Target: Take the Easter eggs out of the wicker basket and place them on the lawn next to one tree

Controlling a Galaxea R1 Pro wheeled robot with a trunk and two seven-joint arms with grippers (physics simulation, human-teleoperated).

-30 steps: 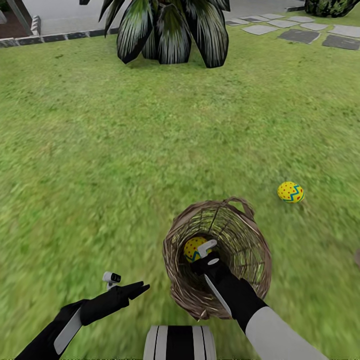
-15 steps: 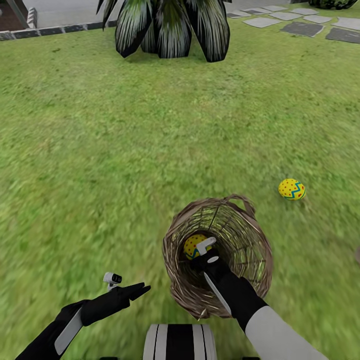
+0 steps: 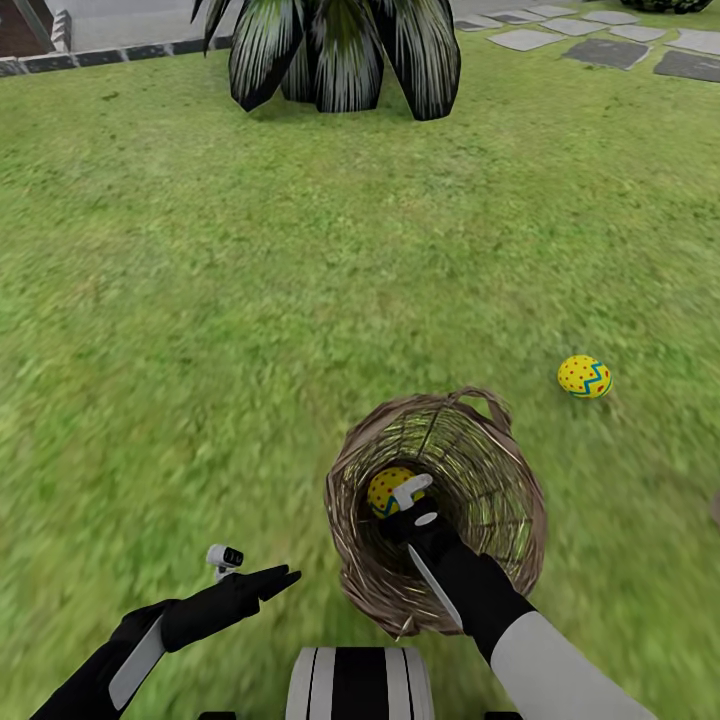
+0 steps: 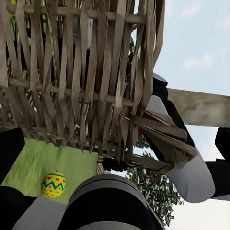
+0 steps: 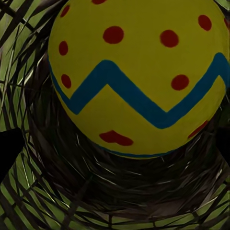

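The wicker basket (image 3: 480, 500) stands upright on the lawn (image 3: 300, 300), close in front of me. One Easter egg (image 3: 383, 488) sits inside it, yellow with a blue zigzag and red dots. My right gripper (image 3: 415, 503) reaches into the basket right at that egg. In the right wrist view the egg (image 5: 139, 76) is very close, with the dark fingertips (image 5: 9, 148) apart at both sides. A second egg (image 3: 584, 377) lies on the grass to the basket's right, and the left wrist view shows a third egg on the grass past the basket, nearer my base. My left gripper (image 3: 280, 578) hovers empty over the grass left of the basket.
A short palm with drooping dark fronds (image 3: 340, 50) stands straight ahead across the lawn. Grey stepping stones (image 3: 610, 45) lie at the far right and a paved edge (image 3: 100, 50) at the far left. My base (image 3: 360, 685) shows at the bottom edge.
The whole picture has shifted slightly up, so the camera has tilted. Both arms, the basket and the eggs keep their places.
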